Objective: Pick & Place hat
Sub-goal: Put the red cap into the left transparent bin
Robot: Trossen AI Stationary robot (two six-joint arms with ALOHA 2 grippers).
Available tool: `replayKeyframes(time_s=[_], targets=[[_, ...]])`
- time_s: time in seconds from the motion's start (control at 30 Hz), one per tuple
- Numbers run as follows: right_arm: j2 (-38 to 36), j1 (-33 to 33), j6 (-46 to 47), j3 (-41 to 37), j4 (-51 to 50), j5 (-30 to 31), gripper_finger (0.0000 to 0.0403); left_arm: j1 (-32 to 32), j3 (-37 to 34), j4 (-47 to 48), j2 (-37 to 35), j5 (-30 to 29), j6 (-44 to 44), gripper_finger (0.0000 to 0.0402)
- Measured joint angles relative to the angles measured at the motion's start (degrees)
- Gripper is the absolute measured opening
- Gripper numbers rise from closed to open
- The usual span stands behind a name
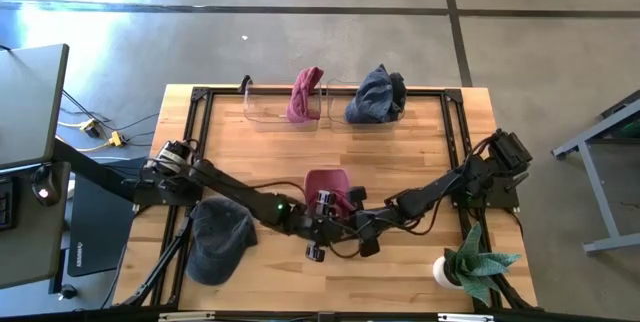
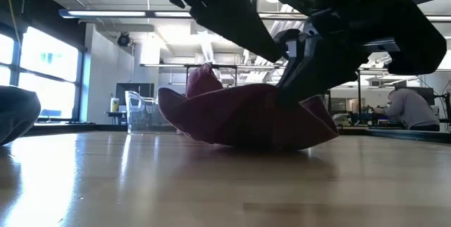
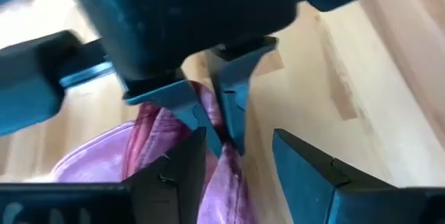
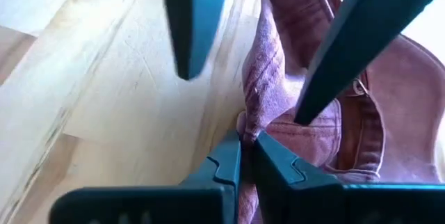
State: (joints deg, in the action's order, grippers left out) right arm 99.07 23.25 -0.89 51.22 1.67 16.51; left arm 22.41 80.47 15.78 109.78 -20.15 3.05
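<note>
While the high view only shows both arms meeting over the maroon hat (image 1: pixel 327 188) mid-table, the wrist views give the detail: the right gripper (image 4: pixel 247 156) has its fingers pinched together on a fold of the hat's fabric, and the left gripper (image 3: pixel 238 172) straddles that same fold, fingers apart, fabric between them. From the low view, the hat sags on the table (image 2: pixel 211 185).
</note>
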Motion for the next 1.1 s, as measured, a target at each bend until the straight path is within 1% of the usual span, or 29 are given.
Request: replayKeyframes(time_s=[0.1,0.17,0.23,0.33,0.47,0.53,0.67,0.77,0.83,0.93,1.0,1.03,1.1], targets=[[0.0,-0.05,0.71,0.0,-0.16,-0.34,0.0011,-0.97,0.0,1.47,0.0,3.48,0.23,0.0185],[-0.15,-0.03,1.49,0.0,-0.61,-0.11,0.0016,-1.19,0.0,3.13,0.0,4.62,-0.16,0.0206],[-0.64,-0.03,2.58,0.0,-0.89,-0.11,0.0026,-1.15,0.0,4.84,0.0,3.2,-0.79,0.0223],[-1.89,0.0,4.25,0.0,-1.14,-0.02,0.0034,-0.84,0.03,5.68,0.45,-1.64,-5.37,0.0238],[-3.62,-0.01,5.0,0.0,-0.9,-1.21,0.0026,-0.33,-0.07,5.11,2.45,-3.35,-7.0,0.0238],[-3.93,0.01,5.09,0.0,-0.51,-2.1,0.0022,0.05,0.22,2.15,3.52,-4.15,-6.51,0.0232],[-3.96,0.04,5.11,0.01,-0.1,-2.83,0.0029,0.2,-0.01,1.09,4.11,-4.43,-4.84,0.0202],[-3.98,0.04,5.08,0.02,-0.09,-3.45,0.0041,0.08,0.07,1.14,4.07,-3.67,-4.17,0.0164],[-3.98,0.04,5.03,0.02,-0.29,-3.45,0.0051,0.08,0.11,1.94,3.83,-3.29,-2.32,0.0131],[-6.17,0.04,5.43,0.04,-5.23,-3.02,0.0067,0.22,2.07,7.09,3.21,-2.68,-0.18,0.0072],[-9.53,0.06,7.77,0.04,-10.68,-1.98,0.0078,0.2,4.26,13.61,3.21,-3.12,0.23,0.0027],[-11.55,0.07,9.74,0.04,-13.72,-1.36,0.0082,0.2,5.63,17.48,3.21,-3.96,0.49,0.0015],[-15.65,0.52,14.61,0.04,-19.15,0.29,0.0087,0.15,8.99,24.86,3.21,-5.88,1.3,0.0011]])
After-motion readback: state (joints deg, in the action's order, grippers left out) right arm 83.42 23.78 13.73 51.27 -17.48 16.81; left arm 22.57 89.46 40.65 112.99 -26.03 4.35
